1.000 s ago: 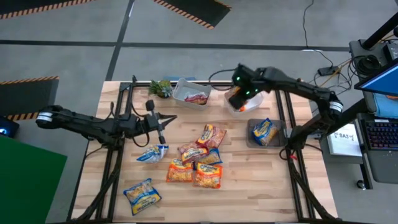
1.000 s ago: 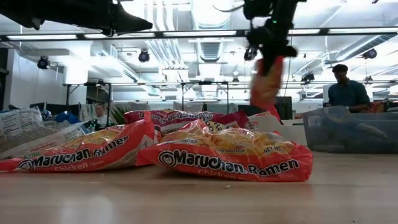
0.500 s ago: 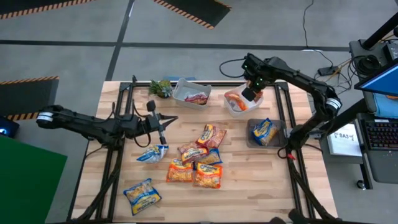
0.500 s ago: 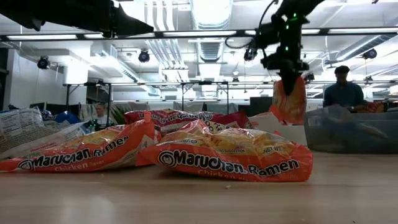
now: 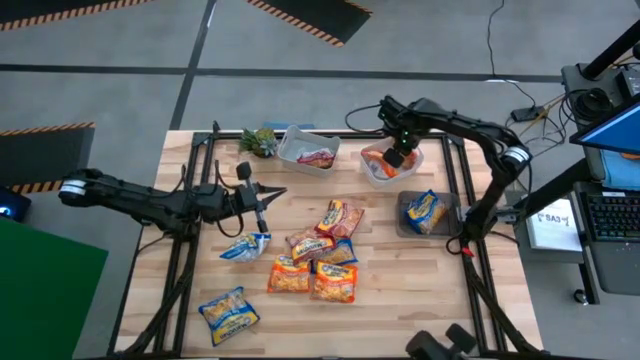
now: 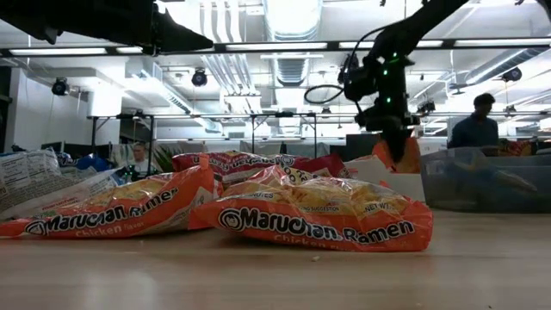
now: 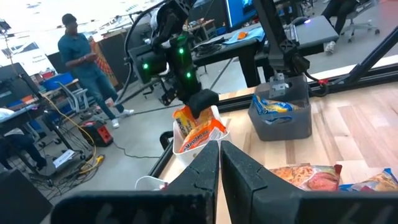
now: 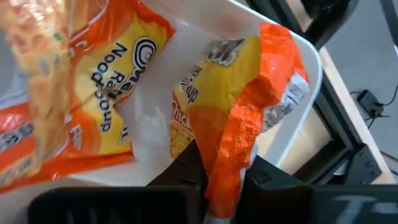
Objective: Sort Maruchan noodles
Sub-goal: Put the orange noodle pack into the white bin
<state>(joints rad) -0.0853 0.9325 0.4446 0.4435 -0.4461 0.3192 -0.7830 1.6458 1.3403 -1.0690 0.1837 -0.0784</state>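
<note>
Right gripper (image 5: 395,158) sits over the clear tub (image 5: 372,177) at the table's far edge, fingers pinched on the edge of an orange packet (image 8: 239,140) standing inside it, beside a second orange packet (image 8: 74,112). Left gripper (image 5: 262,222), fingers together and holding nothing, hovers behind the loose noodle packets (image 5: 315,262) mid-table. Blue packet (image 5: 425,209) lies in the grey tub (image 5: 403,222) nearby

Three tubs (image 5: 309,147), about eleven noodle packets (image 5: 289,275)
</note>
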